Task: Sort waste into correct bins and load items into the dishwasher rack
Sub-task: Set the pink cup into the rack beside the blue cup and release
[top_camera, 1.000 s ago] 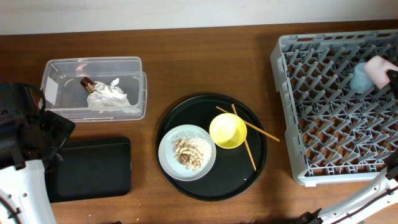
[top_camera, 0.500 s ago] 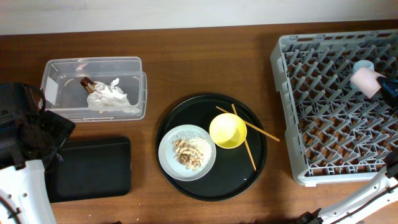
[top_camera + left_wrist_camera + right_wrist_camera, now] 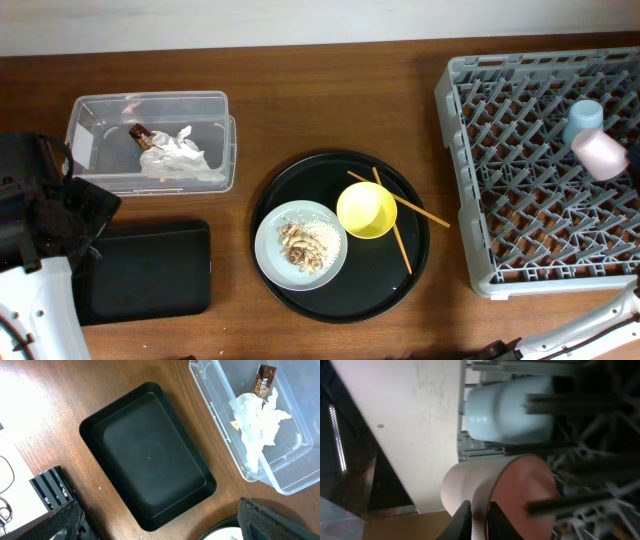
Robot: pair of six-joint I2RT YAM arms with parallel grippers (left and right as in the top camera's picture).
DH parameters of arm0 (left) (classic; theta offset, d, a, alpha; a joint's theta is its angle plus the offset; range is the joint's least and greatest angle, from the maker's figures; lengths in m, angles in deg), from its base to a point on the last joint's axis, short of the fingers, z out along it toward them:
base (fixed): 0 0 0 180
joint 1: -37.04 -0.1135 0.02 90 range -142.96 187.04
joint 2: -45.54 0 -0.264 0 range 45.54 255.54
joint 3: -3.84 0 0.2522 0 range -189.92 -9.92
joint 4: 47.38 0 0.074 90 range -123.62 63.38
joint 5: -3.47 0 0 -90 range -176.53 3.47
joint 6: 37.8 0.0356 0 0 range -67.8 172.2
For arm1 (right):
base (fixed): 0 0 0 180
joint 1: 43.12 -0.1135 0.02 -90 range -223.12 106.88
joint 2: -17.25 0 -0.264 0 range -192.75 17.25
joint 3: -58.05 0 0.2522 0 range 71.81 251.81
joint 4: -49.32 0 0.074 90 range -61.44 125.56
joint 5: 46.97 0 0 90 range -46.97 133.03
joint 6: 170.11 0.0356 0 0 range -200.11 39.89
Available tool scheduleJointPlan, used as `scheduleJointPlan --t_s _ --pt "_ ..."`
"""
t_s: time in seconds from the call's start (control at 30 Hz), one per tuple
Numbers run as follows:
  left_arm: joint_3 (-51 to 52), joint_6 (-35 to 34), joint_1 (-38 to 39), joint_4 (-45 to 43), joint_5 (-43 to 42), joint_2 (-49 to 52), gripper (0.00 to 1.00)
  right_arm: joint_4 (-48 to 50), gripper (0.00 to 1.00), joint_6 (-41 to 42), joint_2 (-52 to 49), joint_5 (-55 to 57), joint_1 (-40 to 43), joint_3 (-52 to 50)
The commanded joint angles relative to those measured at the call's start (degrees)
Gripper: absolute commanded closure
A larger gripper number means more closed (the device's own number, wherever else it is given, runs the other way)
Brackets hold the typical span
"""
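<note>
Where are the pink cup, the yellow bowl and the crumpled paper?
pink cup [image 3: 601, 154], overhead view, on its side wall.
yellow bowl [image 3: 366, 210], overhead view, on its inner bottom.
crumpled paper [image 3: 178, 157], overhead view, on the wad's middle.

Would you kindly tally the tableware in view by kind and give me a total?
Cups: 2, the blue cup and the pink cup
Bowls: 1, the yellow bowl
Plates: 1, the grey-green plate
Chopsticks: 2
Total: 6
</note>
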Motion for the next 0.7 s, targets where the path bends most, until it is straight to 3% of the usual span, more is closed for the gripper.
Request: scheduleJointPlan --t_s 0.0,0.2,0.37,0.47,0.6,0.67 --pt "0.11 -0.52 -0.28 0.07 0.24 -0.66 0.01 -2.62 0.82 -0.94 -0.46 0.37 -0.15 -0.13" --pt "0.09 -0.52 -0.28 0.09 0.22 -0.66 0.01 -8.59 0.63 -4.33 5.38 0.39 -0.2 -0.13" --pt "0.11 -0.52 -0.28 0.09 0.22 -0.66 0.01 -10.34 0.58 -4.07 13.62 1.9 -0.26 -0.09" --pt "0.09 -0.52 -0.28 0.09 0.22 -0.66 0.01 -10.47 0.35 -0.66 17.66 5.77 -0.26 -0.09" --pt "0.09 -0.55 -0.28 0.07 0.24 -0.66 0.01 -9.53 0.25 6.25 21.94 18.56 -0.26 -0.09" --pt "0.09 -0.52 -0.28 0.09 0.22 -0.66 0.01 -9.99 0.25 6.27 22.62 19.39 -0.28 -0.09"
